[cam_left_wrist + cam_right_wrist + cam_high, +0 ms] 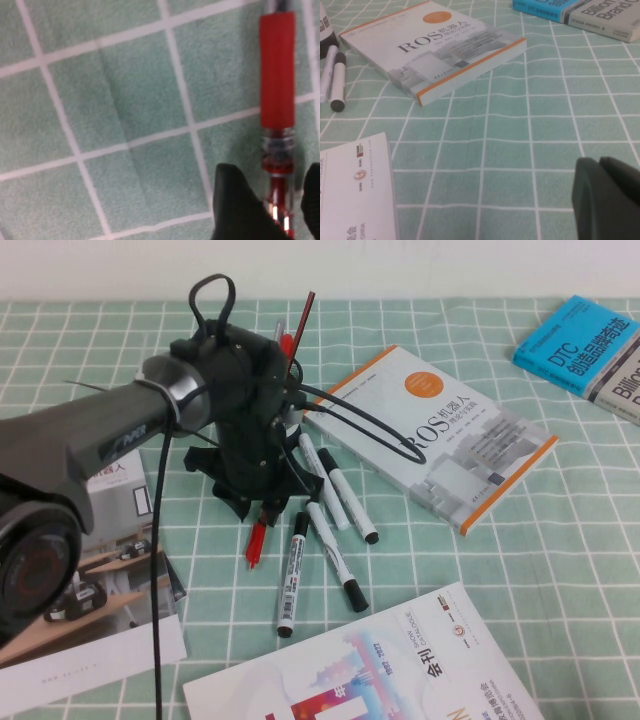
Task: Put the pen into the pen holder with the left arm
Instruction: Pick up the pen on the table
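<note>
A table is being covered by a green cloth (560, 570) checked with white lines, with books and markers spread across it. The left arm (120, 435) is being stretched from the near left edge toward the middle of the table, its wrist bent down so that the left gripper (262, 508) is being held low over the cloth. The pen (256, 542) is being straddled there: in the left wrist view its red barrel (277, 80) is lying on the cloth between two dark fingertips (240, 205), which are being held apart on either side of it; whether they are touching it cannot be told. The pen holder (290, 420) is being largely hidden behind the wrist, toward the far edge, with only a dark-red pencil (301, 325) sticking up clearly. White markers (335, 540) are lying just beside the pen. Of the right gripper (607, 200) only a dark corner is being shown, over bare cloth near the white ROS book (437, 47); it is being held shut, with nothing in it.
</note>
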